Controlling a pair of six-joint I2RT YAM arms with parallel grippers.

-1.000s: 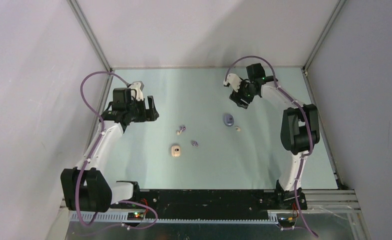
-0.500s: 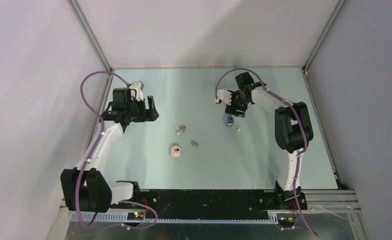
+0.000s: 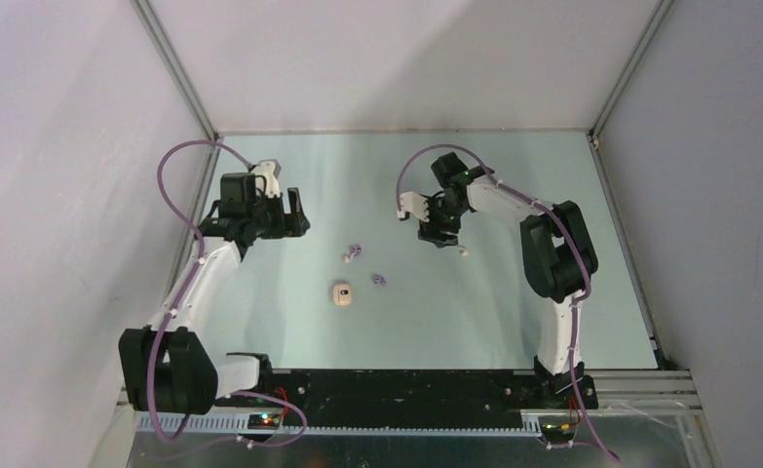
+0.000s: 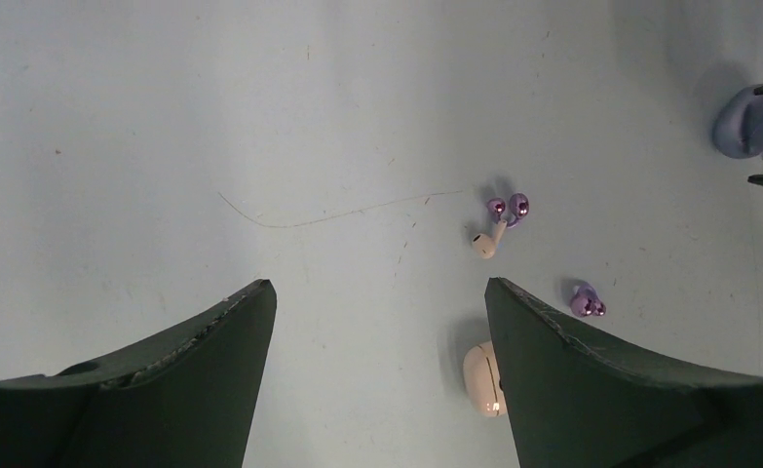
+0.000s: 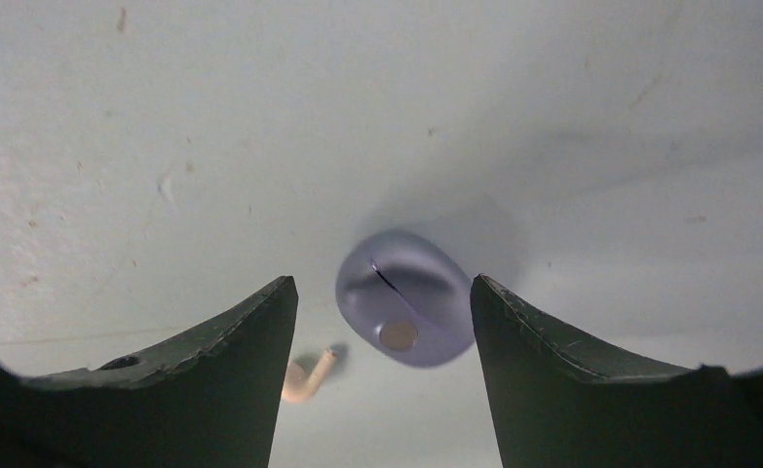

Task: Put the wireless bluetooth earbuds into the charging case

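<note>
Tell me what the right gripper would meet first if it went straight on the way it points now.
Most likely the lilac charging case, lying on the table between the open jaws of the right gripper. The cream earbud beside it sits off that line. Depth is unclear.

My left arm (image 3: 194, 288) and right arm (image 3: 560, 336) are white tubes joined by chunky black motor housings, both bolted to the long black base plate (image 3: 397, 390). A lilac cable (image 3: 163, 171) runs from that plate along each arm and bows out in a loop at the end farthest from it. A small green light (image 3: 466, 174) glows on my right wrist. My left gripper (image 4: 377, 284) and right gripper (image 5: 382, 281) each carry two dark, wedge-shaped fingers (image 4: 163, 390) with scuffed, paler edges.
</note>
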